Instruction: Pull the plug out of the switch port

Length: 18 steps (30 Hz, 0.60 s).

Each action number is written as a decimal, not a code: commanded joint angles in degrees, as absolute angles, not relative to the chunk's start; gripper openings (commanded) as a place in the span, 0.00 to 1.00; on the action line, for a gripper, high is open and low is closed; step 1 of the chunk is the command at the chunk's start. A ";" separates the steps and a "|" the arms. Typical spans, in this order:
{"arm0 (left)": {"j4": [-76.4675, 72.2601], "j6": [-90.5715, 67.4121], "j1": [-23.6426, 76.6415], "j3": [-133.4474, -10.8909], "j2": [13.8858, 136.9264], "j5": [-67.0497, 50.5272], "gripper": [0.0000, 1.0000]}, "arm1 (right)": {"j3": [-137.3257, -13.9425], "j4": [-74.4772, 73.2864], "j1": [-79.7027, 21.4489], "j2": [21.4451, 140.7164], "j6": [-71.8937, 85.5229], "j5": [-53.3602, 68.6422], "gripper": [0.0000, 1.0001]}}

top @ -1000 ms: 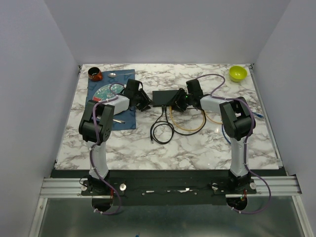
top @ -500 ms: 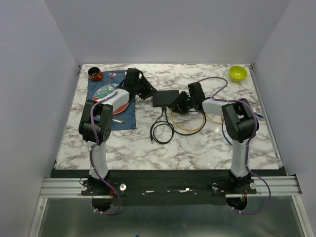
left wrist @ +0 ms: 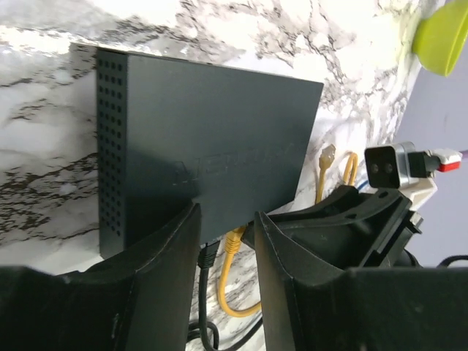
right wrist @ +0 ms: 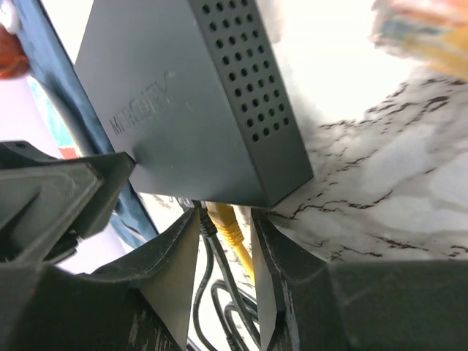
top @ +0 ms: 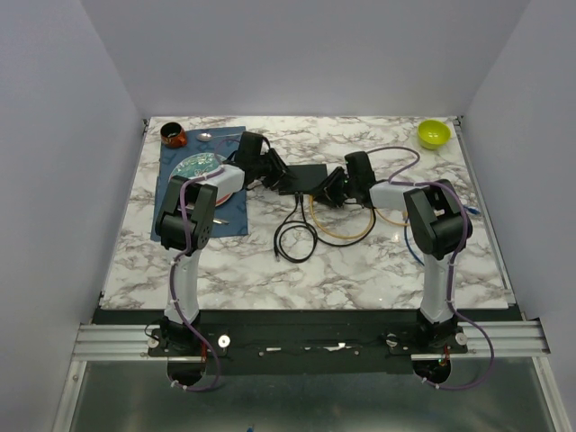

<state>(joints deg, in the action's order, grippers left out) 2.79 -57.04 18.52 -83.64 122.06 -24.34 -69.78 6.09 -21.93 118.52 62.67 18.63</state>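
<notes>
— Where's the switch (top: 301, 178)?
— Middle of the worktop (top: 378, 265), nearer its far edge.
— Jaws?
— Left gripper (top: 277, 175): partly closed, at the switch. Right gripper (top: 326, 187): straddling the yellow plug (right wrist: 228, 223); whether it is clamped, I cannot tell.

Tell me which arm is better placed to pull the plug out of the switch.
Probably right: the right pincer straddles the yellow plug at the switch port edge, while the left pincer overlaps the switch body, likelier bracing it.

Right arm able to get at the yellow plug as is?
Probably yes: the right pincer straddles the yellow plug at the switch, jaws apart. The black cable shares that gap and may get pinched too.
</notes>
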 commanded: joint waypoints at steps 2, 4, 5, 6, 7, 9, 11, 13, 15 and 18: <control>1.76 -57.57 18.90 -84.11 123.48 -28.04 0.46 | -66.98 13.08 -21.27 120.23 67.49 18.28 0.42; 1.84 -57.66 18.90 -83.94 123.66 -28.12 0.46 | -66.53 15.28 -21.18 120.67 68.64 19.07 0.41; 1.93 -57.74 18.90 -83.94 123.75 -28.30 0.46 | -66.10 16.16 -21.18 120.67 68.99 19.25 0.41; 2.02 -57.83 18.90 -83.94 123.84 -28.30 0.46 | -65.75 17.04 -21.18 120.76 69.60 19.34 0.41; 2.02 -58.01 18.90 -83.85 123.92 -28.30 0.46 | -65.48 18.70 -21.18 120.76 69.87 19.51 0.41; 2.20 -58.01 18.90 -83.76 123.93 -28.21 0.46 | -64.95 19.86 -21.18 120.85 70.14 19.51 0.41; 2.28 -57.92 18.90 -83.58 123.93 -28.21 0.46 | -64.95 20.13 -21.09 121.02 70.23 19.42 0.41; 2.55 -57.83 18.90 -83.50 124.01 -27.95 0.46 | -64.78 20.39 -21.18 121.03 70.84 18.90 0.40; 2.55 -57.83 18.90 -83.15 123.93 -27.86 0.46 | -64.78 20.57 -21.18 121.29 71.19 18.98 0.38; 2.64 -57.66 18.90 -82.79 123.75 -27.77 0.46 | -64.51 21.18 -21.18 121.64 71.37 19.16 0.34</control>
<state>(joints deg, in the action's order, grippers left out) 1.98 -57.71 18.76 -83.68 122.91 -26.46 -65.36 17.54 -21.37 119.57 70.06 19.79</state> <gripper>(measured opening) 0.458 0.361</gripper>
